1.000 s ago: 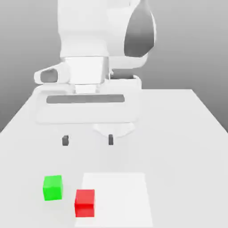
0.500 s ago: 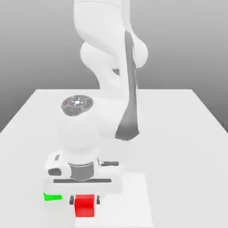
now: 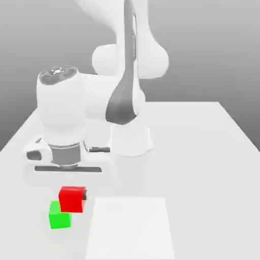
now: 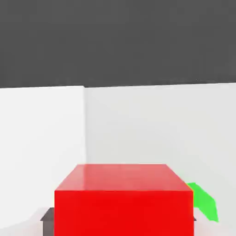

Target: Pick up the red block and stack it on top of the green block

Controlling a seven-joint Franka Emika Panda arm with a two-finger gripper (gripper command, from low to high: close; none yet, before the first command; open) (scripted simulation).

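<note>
near the front of the white table [image 3: 213, 152], toward the exterior view's left, the gripper [image 3: 72, 195] has its jaws clamped on the red block [image 3: 71, 198], held level and square in the air. being a cube, it has no long axis, and its flat faces line up with the table edges. it seems to hang just above and slightly right of the green block [image 3: 59, 218], which rests on the table beside a paler square patch [image 3: 132, 226].

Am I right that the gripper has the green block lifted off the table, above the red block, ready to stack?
Not quite: the colours are swapped. In the exterior view the gripper holds the red block lifted off the table, above the green block, which sits on the table.
</note>
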